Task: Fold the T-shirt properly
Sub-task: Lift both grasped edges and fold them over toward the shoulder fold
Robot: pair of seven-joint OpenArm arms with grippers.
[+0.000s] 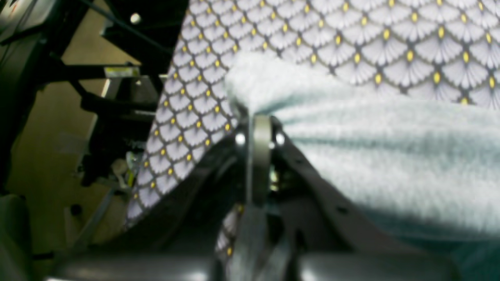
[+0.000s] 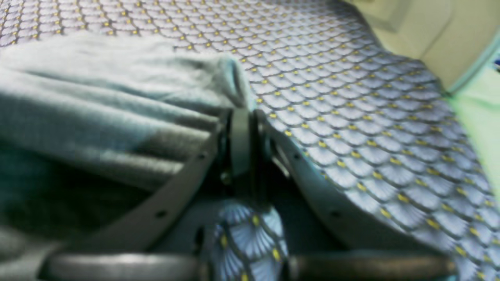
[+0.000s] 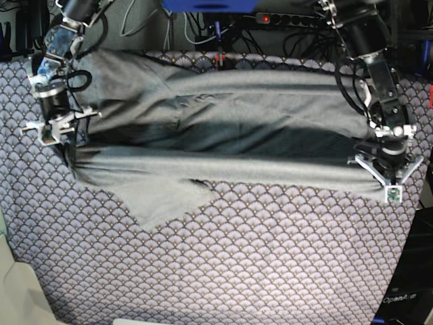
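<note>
The jaws of the left gripper (image 1: 258, 117) are seen pressed together on a bunched edge of the T-shirt (image 3: 223, 128), and the jaws of the right gripper (image 2: 240, 111) are likewise shut on a gathered fold of the same cloth. No gap between the jaws is visible in either wrist view.

In the base view, nearest the front edge of the tabletop only the purple scallop-patterned tablecloth (image 3: 223, 271) is shown. Beyond it, a loose sleeve flap is laid flat, pointing toward the front edge. Farther back, the T-shirt is stretched as a long band across the tabletop, its long axis running left to right, with one end held near the left edge and the other near the right edge. Between the two grips a dark shadowed trough is visible, so the lifted edge is judged to hang above the body lying behind it, which reaches the far edge.

The cloth is pinched at the jaws of both arms, so neither arm is nearer. The fold is judged to turn on both ends being carried together, square to the long axis.
</note>
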